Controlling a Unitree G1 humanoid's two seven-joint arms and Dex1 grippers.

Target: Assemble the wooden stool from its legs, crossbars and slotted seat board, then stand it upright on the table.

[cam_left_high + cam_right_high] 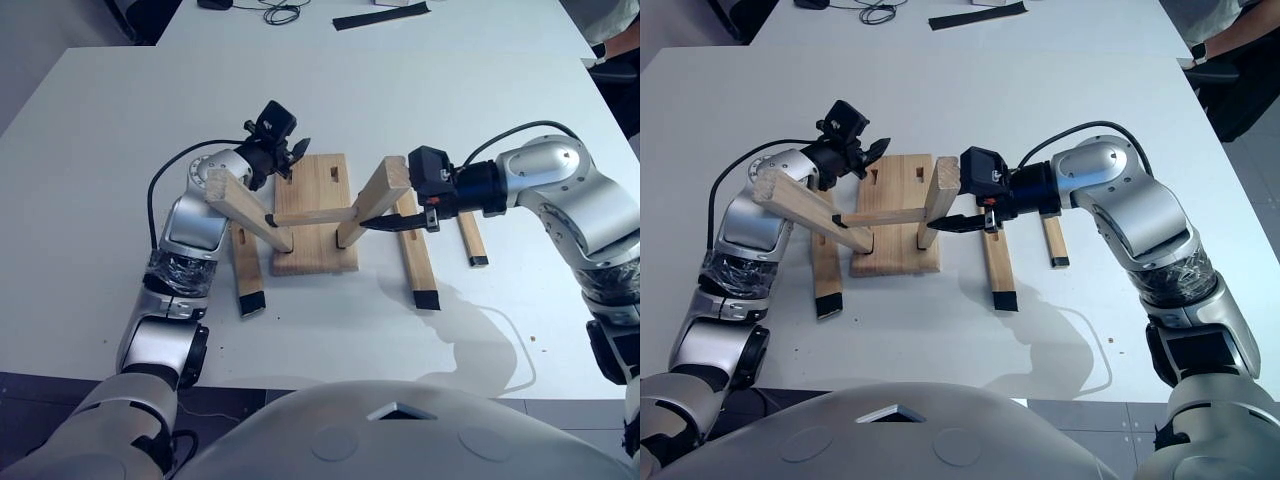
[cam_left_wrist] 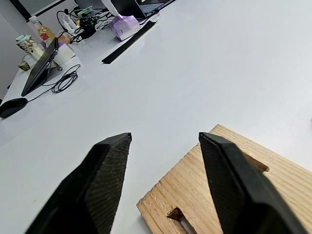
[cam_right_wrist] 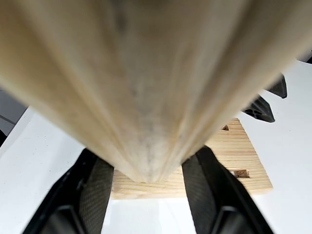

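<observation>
The slotted seat board [image 1: 318, 178] lies flat mid-table. Over it is an assembled frame: two legs [image 1: 380, 195] [image 1: 240, 205] joined by a crossbar [image 1: 312, 216], their lower ends resting on the board. My right gripper [image 1: 388, 222] is shut on the right-hand leg [image 3: 146, 97], whose wood runs between the black fingers [image 3: 97, 183]. My left gripper [image 1: 293, 150] is open and holds nothing, hovering over the board's far left corner [image 2: 234, 195]; one of its pads [image 2: 105, 175] stands over bare table.
Two loose legs and a crossbar with black tips lie on the table: one left of the board [image 1: 246, 272], two to its right [image 1: 415, 258] [image 1: 472, 240]. Cables [image 1: 282, 12] and a black strip [image 1: 380, 18] lie far back. A person's arm [image 1: 622, 45] shows at the far right.
</observation>
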